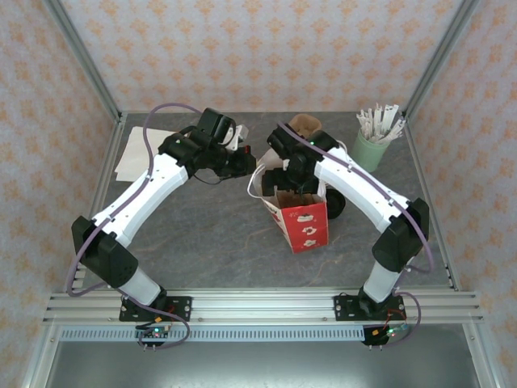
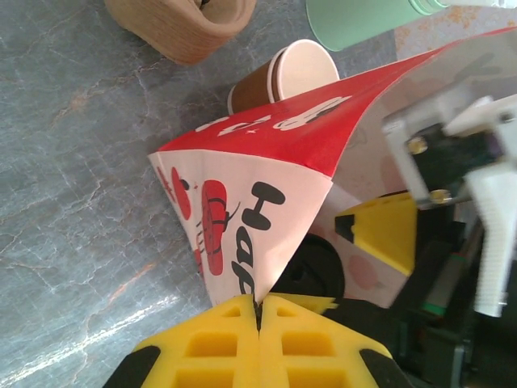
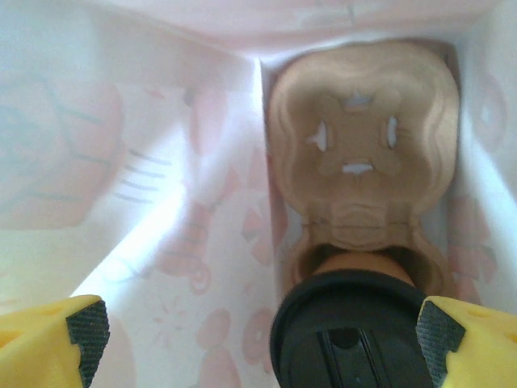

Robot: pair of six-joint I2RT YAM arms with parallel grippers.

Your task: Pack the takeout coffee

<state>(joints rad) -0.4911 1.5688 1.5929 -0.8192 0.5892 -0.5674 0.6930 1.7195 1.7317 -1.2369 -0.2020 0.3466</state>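
L gripper (image 2: 258,311) is clamped tight on the top edge of the red-and-white bag (image 1: 307,225), yellow fingers pressed together w/ the paper fold pinched btwn them. In the top view it sits at approx 10 o'clk off the bag's mouth, w/ that side of the rim drawn out toward it. The bag stands upright mid-table (image 1: 210,234), mouth wide. R gripper (image 3: 262,323) is down inside the bag, jaws spread wide & gripping nothing. The takeout coffee, a black-lidded cup (image 3: 351,343), sits btwn its fingers, lid right up against the R-side pad and well apart from the other pad. That cup appears seated in the near pocket of a brown pulp tray (image 3: 355,137) lying on the bag's floor; the far pocket, at 12 o'clk from it, shows cross-cut flaps. A stack of empty, lidless paper cups is outside the bag on the table, clear of both grippers. In the L wrist view it's at 12 o'clk from the bag's red fold, just behind it, btwn a second pulp tray (image 2: 178,28) at approx 10 o'clk and the mint-green cup (image 2: 363,20) at 1 o'clk. In the top view the mint-green cup, full of paper-wrapped sticks, is at 2 o'clk from the bag near the back R corner. The second pulp tray is at 12 o'clk by the back edge, and white paper sheets (image 1: 133,153) are at 10 o'clk, far L.
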